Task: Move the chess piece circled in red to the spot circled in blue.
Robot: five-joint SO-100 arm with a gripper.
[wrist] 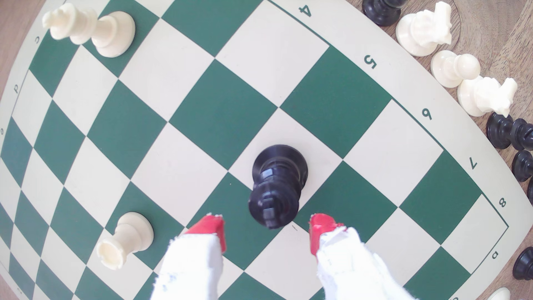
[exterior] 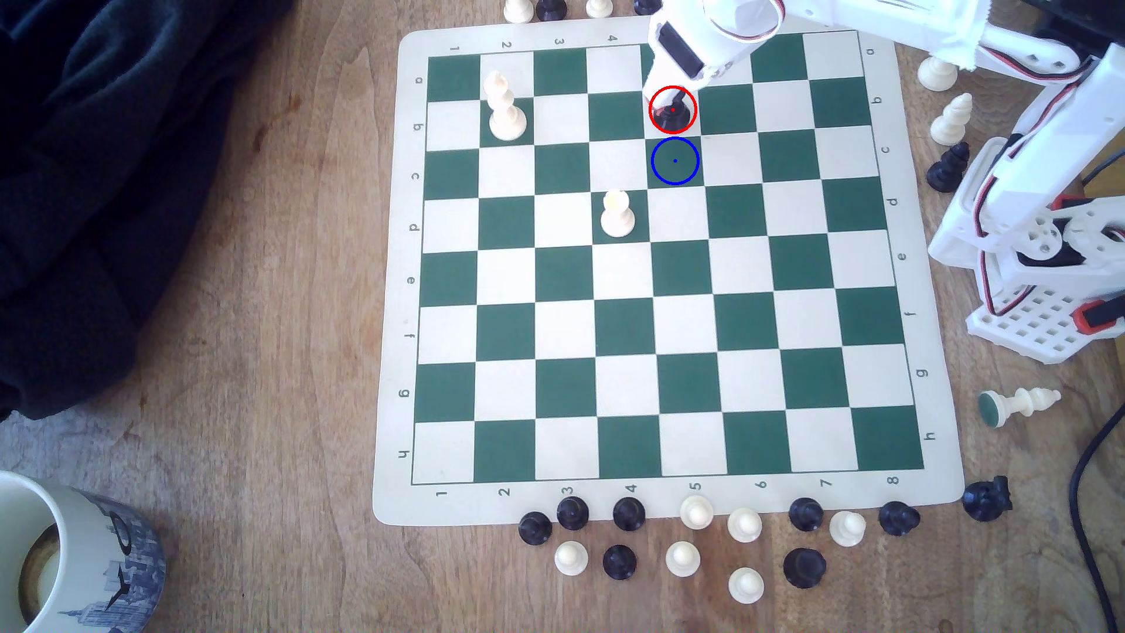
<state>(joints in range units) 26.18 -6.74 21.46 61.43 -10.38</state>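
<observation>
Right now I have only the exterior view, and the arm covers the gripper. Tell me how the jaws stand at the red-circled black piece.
Observer: In the wrist view the gripper is open, with its red fingertips spread wide.
Operator: Say whether either tip touches the piece.
Observer: Neither does. The tall black piece has its top between the tips, and board shows in the gap on each side.
Operator: Report how the piece stands.
Observer: It stands upright, with its round base flat on its cream square.
</observation>
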